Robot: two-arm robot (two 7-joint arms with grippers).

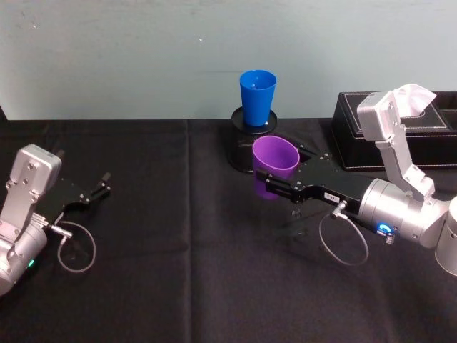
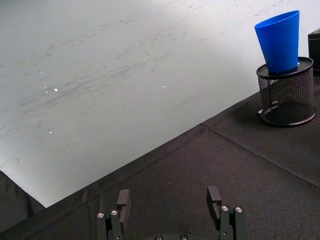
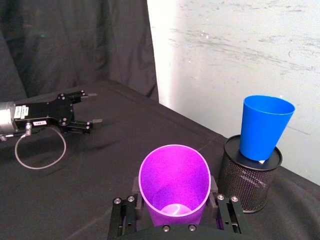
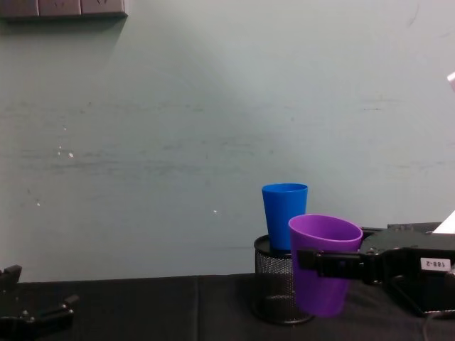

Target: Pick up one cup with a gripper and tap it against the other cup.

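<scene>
Firmly right claw (image 3: 173, 199) clenched on purple cup (image 4: 323, 273), partly hiding blue cup (image 4: 280, 213); left claw (image 2: 169, 196) released.

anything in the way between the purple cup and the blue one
Nothing visible. The right tool holds the purple cup near the blue cup, which stands on the mesh holder; open air lies between them. The left tool sits far aside.

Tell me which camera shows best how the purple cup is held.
The right wrist view: the purple cup sits clamped in the right gripper, a finger on each side, mouth toward the camera. The head view shows it from above; the chest view shows its side, the gripper across its wall.
</scene>
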